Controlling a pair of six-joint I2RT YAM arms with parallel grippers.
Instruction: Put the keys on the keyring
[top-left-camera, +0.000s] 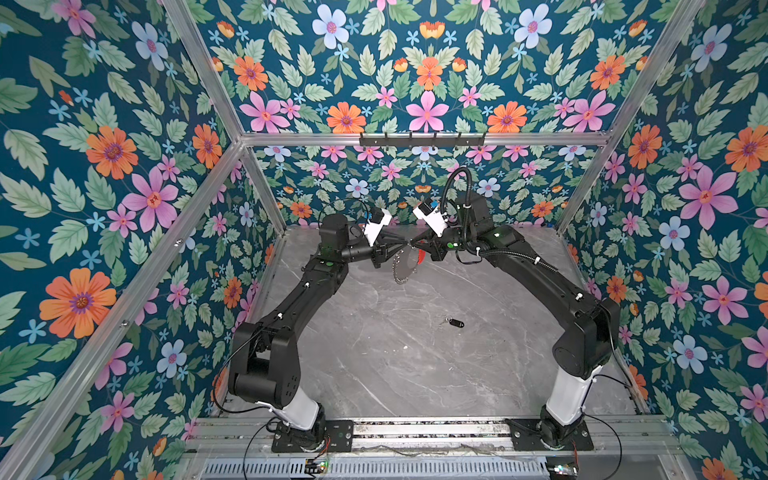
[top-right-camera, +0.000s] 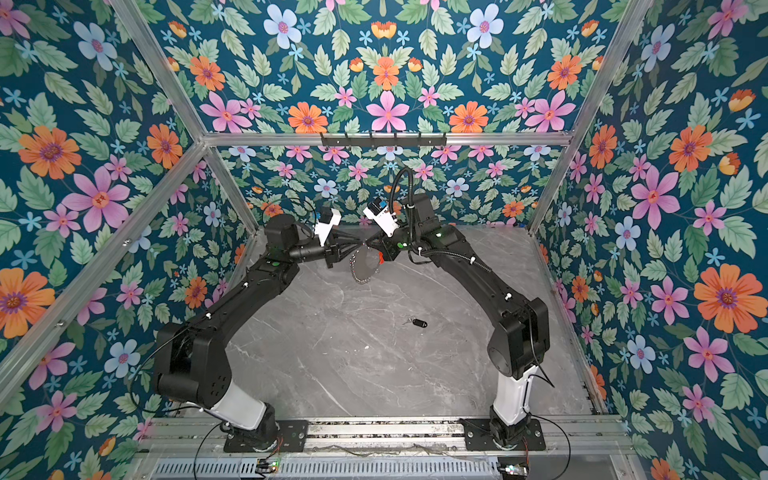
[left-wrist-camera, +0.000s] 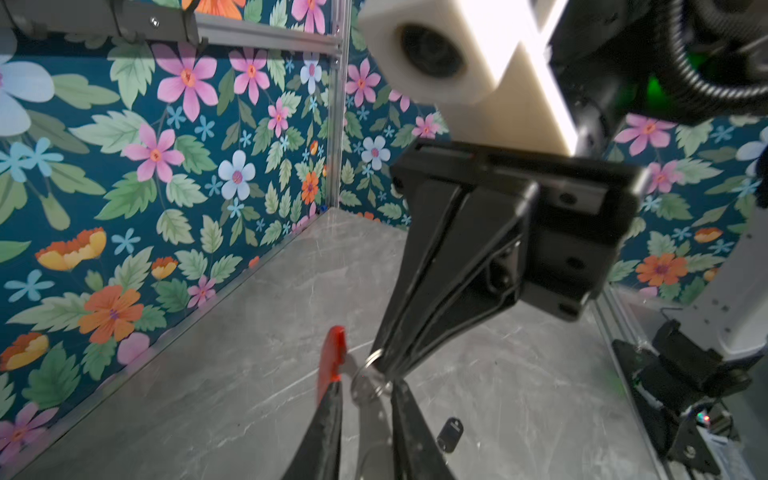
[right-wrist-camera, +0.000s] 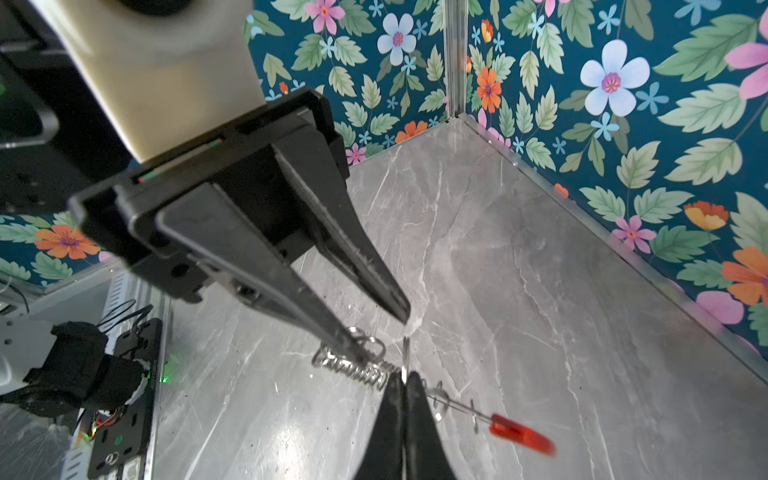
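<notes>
In both top views the keyring (top-left-camera: 405, 264) (top-right-camera: 365, 264), a grey disc fringed with silver loops and carrying a red piece (top-left-camera: 420, 256), hangs in the air at the back middle. My right gripper (right-wrist-camera: 405, 378) is shut on a silver loop at its rim. My left gripper (left-wrist-camera: 365, 386) meets it from the other side with its fingers a little apart. One left finger rests on the loops (right-wrist-camera: 349, 368) and the other stands clear. The keys (top-left-camera: 455, 322) (top-right-camera: 419, 323) (left-wrist-camera: 450, 434), a small black tag with a silver ring, lie on the table, nearer the front and away from both grippers.
The grey marble table (top-left-camera: 374, 353) is boxed in by floral walls and an aluminium frame. A black hook rail (top-left-camera: 422, 139) runs along the back wall above the arms. Both arm bases stand on the front rail (top-left-camera: 428, 432).
</notes>
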